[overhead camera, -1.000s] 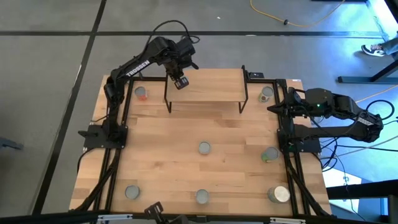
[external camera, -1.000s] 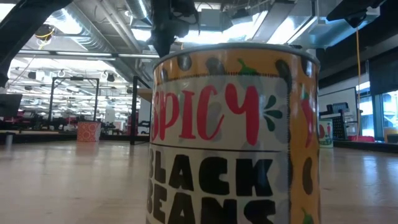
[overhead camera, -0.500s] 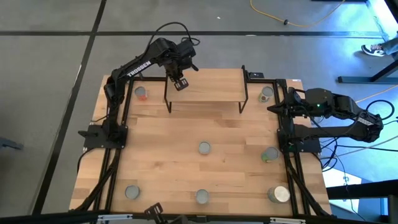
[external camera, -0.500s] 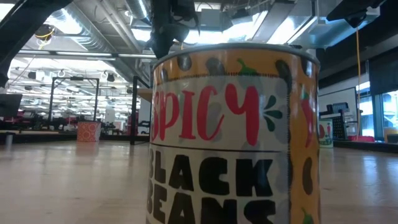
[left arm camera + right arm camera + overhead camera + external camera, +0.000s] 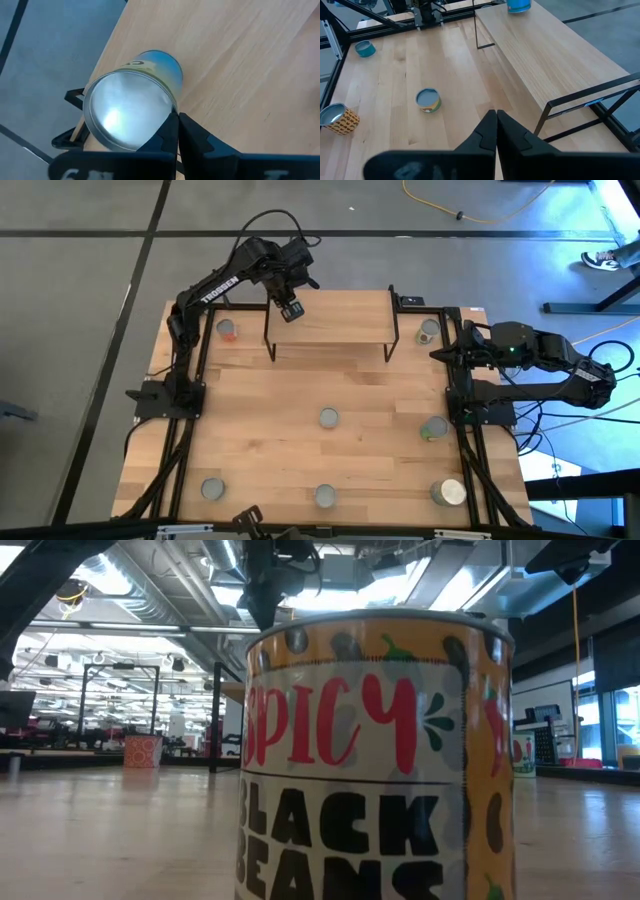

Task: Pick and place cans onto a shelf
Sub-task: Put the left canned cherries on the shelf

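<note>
A blue and yellow can [image 5: 135, 110] with a silvery top stands upright on the shelf's [image 5: 330, 320] plank [image 5: 240, 65], at its far left corner. It also shows in the right wrist view [image 5: 519, 5]. My left gripper [image 5: 290, 308] is above it, fingers shut [image 5: 176, 131] beside its top rim. In the high view the gripper hides the can. My right gripper [image 5: 495, 125] is shut and empty at the table's right edge [image 5: 445, 352]. Several other cans stand on the table: one at the centre [image 5: 329, 418] and a wider one [image 5: 452, 493] near right. My left gripper's shut fingers [image 5: 172, 125] point down right beside the can's top rim [image 5: 167, 102]. I cannot tell whether they touch it. The can stands on its base on the plank.
More cans stand at the far left [image 5: 227, 330], far right [image 5: 428, 332], right [image 5: 434, 428], near left [image 5: 212, 489] and near centre [image 5: 325, 497]. The near centre one fills the low view [image 5: 375, 760]. The shelf's black legs [image 5: 270, 345] stand on the table's far half.
My left gripper has moved up a little over the shelf's far left corner.
</note>
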`<state>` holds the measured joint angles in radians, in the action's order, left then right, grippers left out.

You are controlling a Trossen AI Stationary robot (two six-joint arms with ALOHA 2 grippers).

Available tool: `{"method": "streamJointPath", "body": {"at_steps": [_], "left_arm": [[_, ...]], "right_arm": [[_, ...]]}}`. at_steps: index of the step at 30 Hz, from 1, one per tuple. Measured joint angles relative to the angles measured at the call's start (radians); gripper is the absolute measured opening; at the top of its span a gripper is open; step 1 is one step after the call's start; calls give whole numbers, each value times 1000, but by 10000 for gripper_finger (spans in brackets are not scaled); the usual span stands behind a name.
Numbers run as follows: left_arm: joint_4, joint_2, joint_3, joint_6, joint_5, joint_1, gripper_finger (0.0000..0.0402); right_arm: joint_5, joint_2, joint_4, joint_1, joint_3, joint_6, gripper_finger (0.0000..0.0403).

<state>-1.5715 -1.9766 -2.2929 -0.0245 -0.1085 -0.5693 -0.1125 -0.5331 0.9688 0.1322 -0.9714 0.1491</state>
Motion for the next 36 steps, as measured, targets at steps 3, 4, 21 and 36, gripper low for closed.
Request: {"method": "streamJointPath", "body": {"at_steps": [3, 4, 21, 36], "left_arm": [[0, 0, 0, 33, -6, 2, 0], [0, 0, 0, 38, -6, 1, 0], [1, 0, 0, 52, -5, 1, 25], [1, 1, 0, 50, 38, 10, 44]], "right_arm": [[0, 0, 0, 0, 0, 0, 6], [0, 0, 0, 0, 0, 0, 6], [0, 0, 0, 0, 0, 0, 6], [0, 0, 0, 0, 0, 0, 6]]}}
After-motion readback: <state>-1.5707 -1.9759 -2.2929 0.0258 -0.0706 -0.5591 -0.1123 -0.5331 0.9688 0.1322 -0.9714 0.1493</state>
